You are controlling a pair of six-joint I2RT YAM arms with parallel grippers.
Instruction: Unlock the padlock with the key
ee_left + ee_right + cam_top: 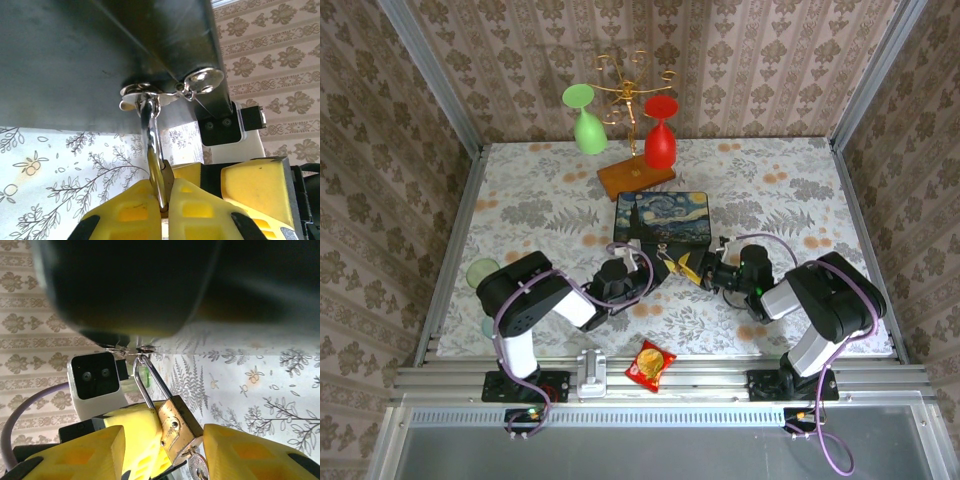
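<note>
The brass padlock (178, 426) hangs by its silver shackle (146, 379) from the hasp (145, 93) of the starry-night box (660, 220). The key (198, 468) sticks out of the keyhole in the padlock's bottom end. My left gripper (166, 194) is shut on the padlock body (161, 176), seen edge-on between its yellow fingers. My right gripper (164, 447) is open. Its two yellow fingers (75, 456) stand either side of the padlock and key without touching them. In the top view both grippers meet just in front of the box, near the padlock (670, 262).
A gold glass rack on a wooden base (636, 176) stands behind the box with a green glass (586, 124) and a red glass (660, 140). A red-and-yellow snack packet (650, 362) lies at the near edge. A green disc (481, 272) sits at the left. Patterned walls surround the table.
</note>
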